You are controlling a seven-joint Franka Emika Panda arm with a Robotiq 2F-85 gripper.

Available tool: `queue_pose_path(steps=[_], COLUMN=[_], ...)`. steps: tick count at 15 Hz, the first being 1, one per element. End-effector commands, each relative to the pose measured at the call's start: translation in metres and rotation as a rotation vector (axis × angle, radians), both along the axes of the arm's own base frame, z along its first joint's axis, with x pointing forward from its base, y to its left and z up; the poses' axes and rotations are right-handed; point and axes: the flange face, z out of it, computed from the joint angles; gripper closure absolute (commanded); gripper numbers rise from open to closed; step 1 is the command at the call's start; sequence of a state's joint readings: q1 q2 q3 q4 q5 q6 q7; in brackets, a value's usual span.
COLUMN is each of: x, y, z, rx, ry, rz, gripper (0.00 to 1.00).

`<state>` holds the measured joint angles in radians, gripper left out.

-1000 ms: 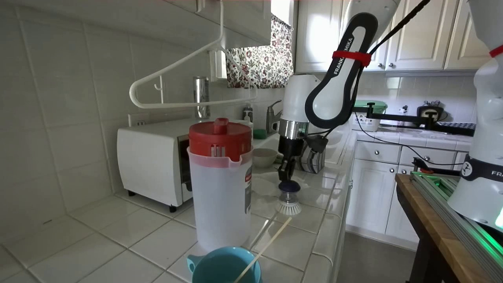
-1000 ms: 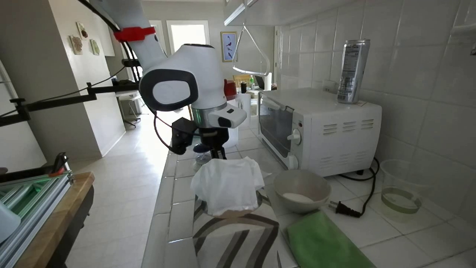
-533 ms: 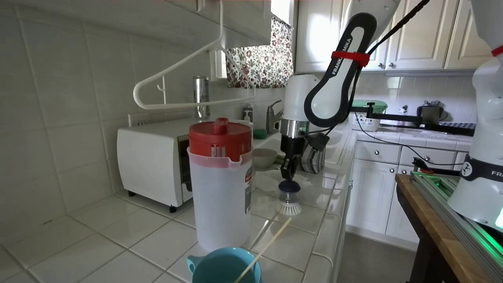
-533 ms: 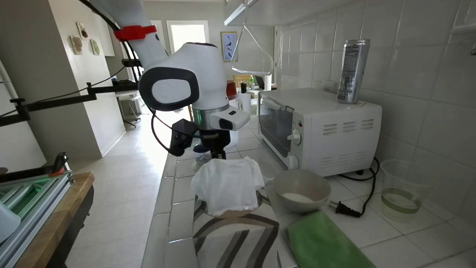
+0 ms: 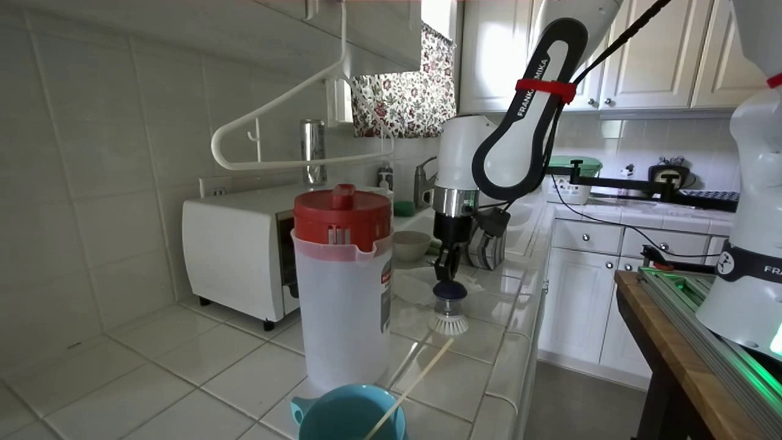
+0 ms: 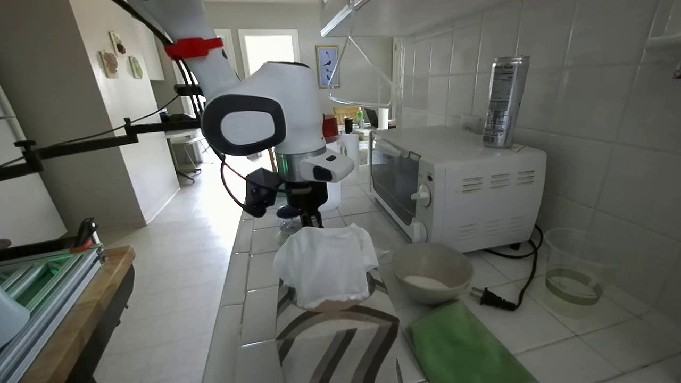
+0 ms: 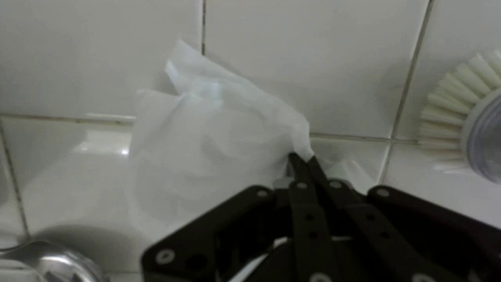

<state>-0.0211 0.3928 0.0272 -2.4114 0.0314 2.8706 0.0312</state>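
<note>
My gripper (image 7: pixel 303 157) points down over the white tiled counter. Its fingertips are shut on an edge of a thin white tissue (image 7: pixel 219 145), which spreads crumpled over the tiles. The tissue also shows low on the counter in an exterior view (image 5: pixel 410 291). A dish brush with a blue knob and white bristles stands close by in the wrist view (image 7: pixel 450 113) and in both exterior views (image 5: pixel 449 305) (image 6: pixel 289 215). A striped tissue box (image 6: pixel 340 346) with a white tissue (image 6: pixel 327 266) out of its top hides my fingertips in that exterior view.
A red-lidded pitcher (image 5: pixel 345 305) and turquoise cup (image 5: pixel 351 412) with a stick stand on the counter. A toaster oven (image 6: pixel 463 186) bears a can (image 6: pixel 505 103). A bowl (image 6: pixel 432 276), green cloth (image 6: pixel 468 346) and clear container (image 6: pixel 574 287) are nearby. A hanger (image 5: pixel 305 163) hangs above.
The arm has shifted very slightly to and fro, with the gripper still at the same place by the brush. The hanger has turned a little.
</note>
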Motion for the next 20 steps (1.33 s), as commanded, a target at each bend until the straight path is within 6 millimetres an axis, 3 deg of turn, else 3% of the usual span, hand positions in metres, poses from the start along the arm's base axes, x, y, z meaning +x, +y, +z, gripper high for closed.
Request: queue_pose_path(steps=[1, 5, 12, 20], x=[-0.003, -0.011, 0.003, -0.006], y=[-0.008, -0.028, -0.004, -0.023], z=[-0.005, -0.004, -0.003, -0.004], rx=[-0.007, -0.022, -0.013, -0.025], ry=[0.026, 0.034, 0.027, 0.041], rz=[-0.034, -0.078, -0.031, -0.073], gripper=[1.00, 1.00, 1.00, 1.00])
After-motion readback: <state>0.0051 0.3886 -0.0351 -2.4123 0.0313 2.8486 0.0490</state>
